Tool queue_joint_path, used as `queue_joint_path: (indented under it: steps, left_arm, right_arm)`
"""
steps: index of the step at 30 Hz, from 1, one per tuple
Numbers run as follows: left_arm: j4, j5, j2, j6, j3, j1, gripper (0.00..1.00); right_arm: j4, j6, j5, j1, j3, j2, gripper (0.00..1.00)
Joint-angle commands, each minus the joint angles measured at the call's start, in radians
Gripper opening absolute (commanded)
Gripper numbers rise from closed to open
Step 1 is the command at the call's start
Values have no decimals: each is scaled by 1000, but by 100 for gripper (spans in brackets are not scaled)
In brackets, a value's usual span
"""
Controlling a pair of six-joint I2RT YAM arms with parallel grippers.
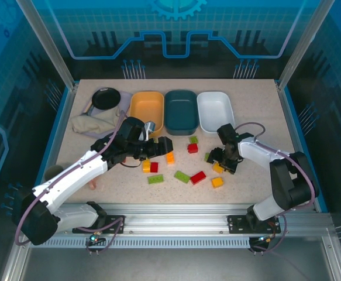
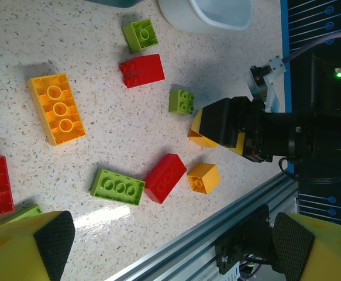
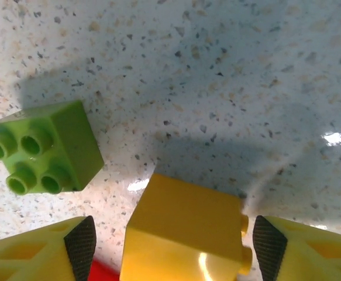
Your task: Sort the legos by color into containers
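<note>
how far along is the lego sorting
Barely begun: the teal bin and white bin look empty; the left arm hides part of the orange bin. In hand: the right hand straddles a yellow brick on the table, not yet gripping; the left hand hangs open. Left: about a dozen red, green and yellow bricks lie loose.

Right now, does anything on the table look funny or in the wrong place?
Yes. A crumpled beige cloth and a small black pan sit left of the orange-yellow bin, and they are neither bricks nor bins. Also, the yellow brick between the right end effector fingers looks tipped, with its studs pointing sideways.
</note>
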Motion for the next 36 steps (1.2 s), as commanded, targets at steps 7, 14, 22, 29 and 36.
queue_joint_path:
  steps: [7, 14, 22, 29, 36]
  left_arm:
    - [42, -3, 17, -37, 24, -13, 91]
    - [-38, -28, 156, -32, 239, -4, 91]
    - [-72, -12, 364, -81, 428, 94, 90]
    - [-118, -36, 466, -68, 535, 115, 89]
    - [-232, -125, 348, -108, 443, 156, 89]
  right_arm:
    - [-55, 4, 48, 18, 21, -13, 34]
    - [-200, -195, 196, -1, 373, 8, 31]
    - [-269, -299, 156, -105, 913, 488, 31]
    - [-413, -315, 120, -136, 1267, 824, 42]
    - [-418, -357, 90, -130, 1310, 782, 73]
